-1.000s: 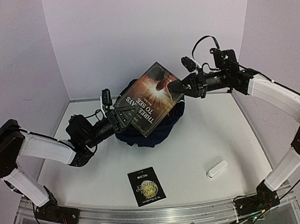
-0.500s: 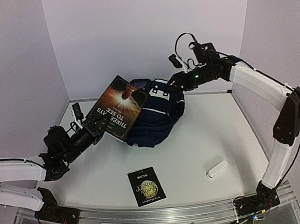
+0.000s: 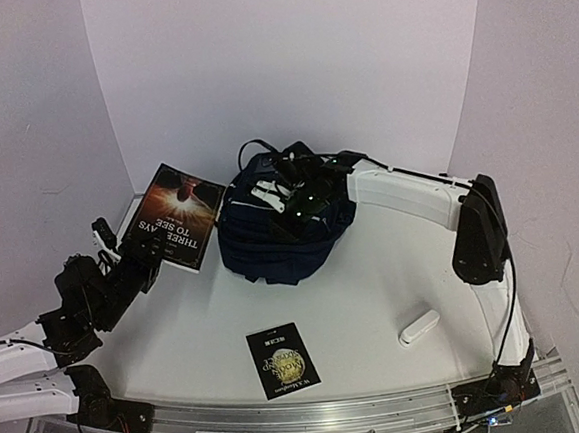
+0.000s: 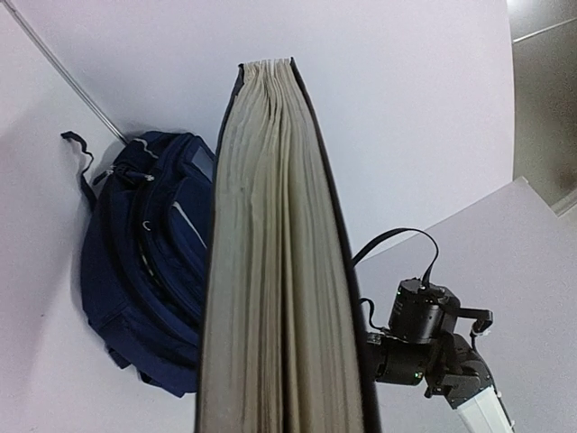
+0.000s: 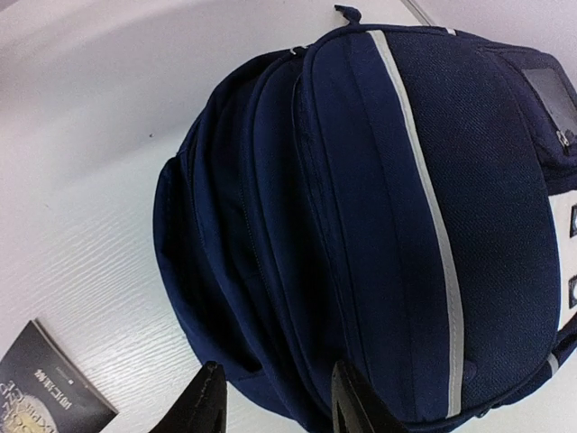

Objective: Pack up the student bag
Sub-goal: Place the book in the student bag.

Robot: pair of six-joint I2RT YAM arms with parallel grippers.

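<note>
Student bag [image 3: 287, 245] sits on the table [image 3: 384, 269] at centre, toward 12 o'clock, lying front face up. The right wrist view shows it as navy fabric [image 5: 379, 225] with a thin white stripe [image 5: 424, 180] and a grey label [image 5: 550, 90] at the 2 o'clock corner of the frame. Left gripper [image 3: 142, 251] is at 9 o'clock of the bag, clamped on the lower edge of a large book [image 3: 174, 218] titled THREE DAYS TO SEE. The book is tilted, cover facing the top camera, off the table and apart from the bag. In the left wrist view the book's page edge [image 4: 279, 271] fills the middle, with the bag [image 4: 144, 262] at 9 o'clock of it; the fingers themselves are not visible there. Right arm [image 3: 408, 192] reaches in from 3 o'clock over the bag, with the right gripper [image 3: 286, 202] above the bag's top face. Its jaws are apart [image 5: 277, 365] with nothing between them, and whether they touch the fabric I cannot tell. A small black book [image 3: 283, 360] lies flat at 6 o'clock of the bag near the front edge, also seen at the 7 o'clock corner of the right wrist view [image 5: 50, 392]. A white oblong object [image 3: 419, 327] lies at 4 o'clock, well apart from both.
</note>
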